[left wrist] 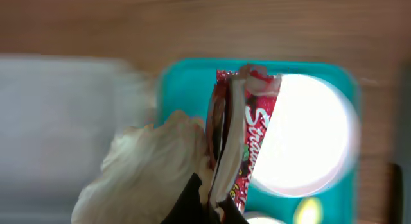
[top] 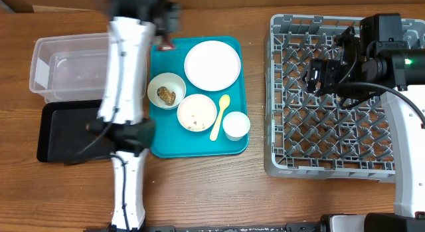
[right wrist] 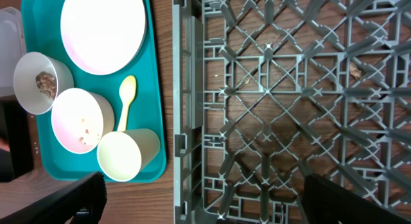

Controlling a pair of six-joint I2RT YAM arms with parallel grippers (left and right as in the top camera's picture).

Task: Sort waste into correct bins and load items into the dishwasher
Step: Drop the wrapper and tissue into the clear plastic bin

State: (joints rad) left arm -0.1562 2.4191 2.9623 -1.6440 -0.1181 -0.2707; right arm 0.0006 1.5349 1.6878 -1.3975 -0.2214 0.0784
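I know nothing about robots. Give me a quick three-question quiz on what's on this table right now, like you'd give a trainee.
1. True or false: the right gripper is open.
2. The left gripper pinches: A) a fork, B) a red wrapper, C) a sponge.
3. Where does the plate lie?
Key: 1 true; 2 B; 3 on the teal tray.

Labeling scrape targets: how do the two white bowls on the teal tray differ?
Left bowl holds a brown clump; middle bowl has only scattered specks. Left bowl sits by the teal tray left edge; middle bowl sits beside the yellow spoon. Both white, round, upright.
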